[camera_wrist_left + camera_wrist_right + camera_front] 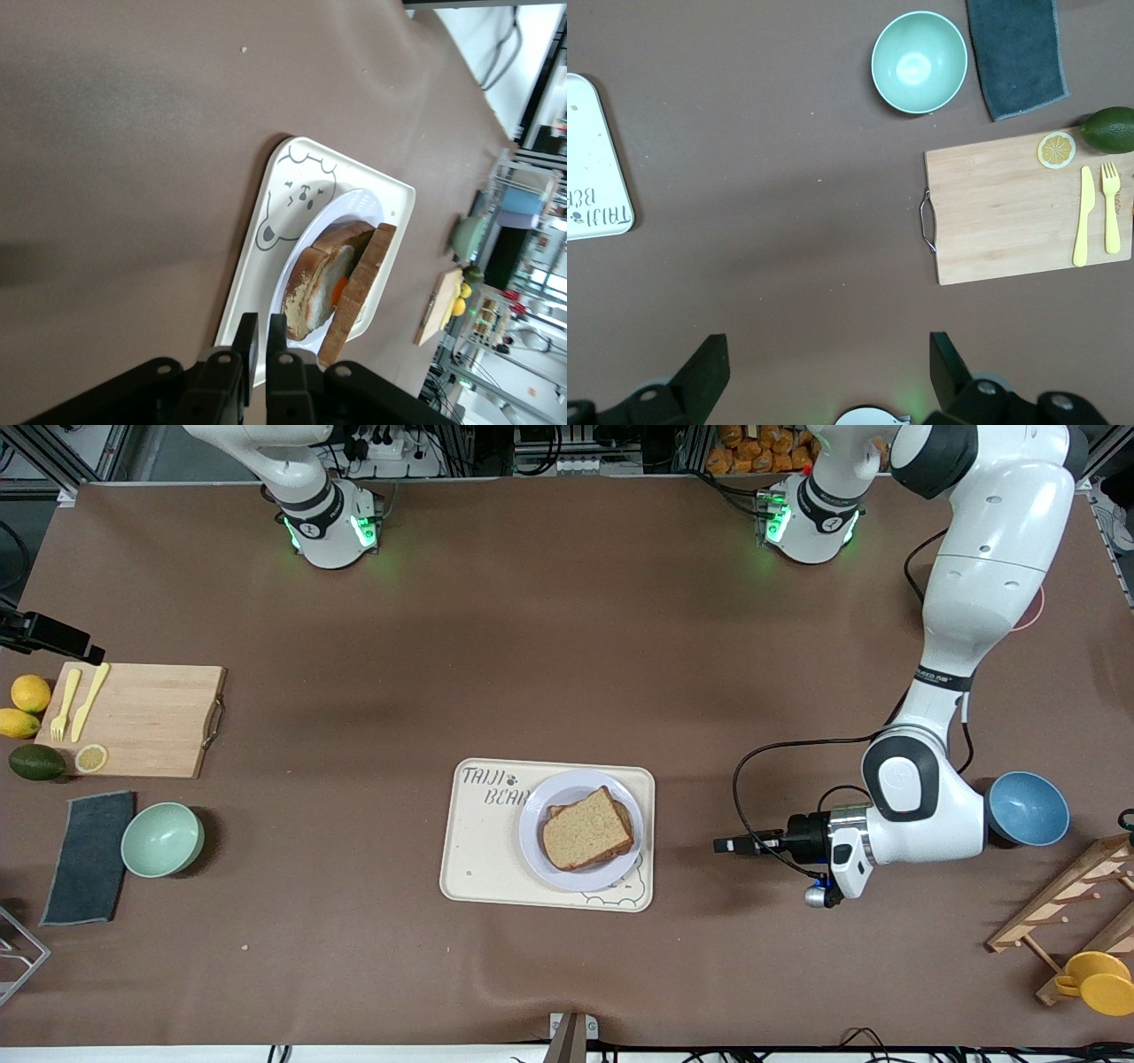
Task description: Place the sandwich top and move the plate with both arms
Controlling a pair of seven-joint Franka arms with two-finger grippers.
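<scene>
Front view, sandwich top [586, 829] on plate [542, 849], left gripper [722, 845] beside tray [483, 857]

You see a brown table [567, 646] carrying a cream tray [483, 850] mid-table. A cutting board [151, 722], green bowl [162, 839] and dark cloth [89, 857] sit toward the right arm's end. A blue bowl [1028, 808] sits toward the left arm's end.

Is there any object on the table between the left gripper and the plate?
Nothing visible. The left gripper, shut and empty, points at the plate from the left arm's end; between them lie only bare table and the tray's rim.
</scene>
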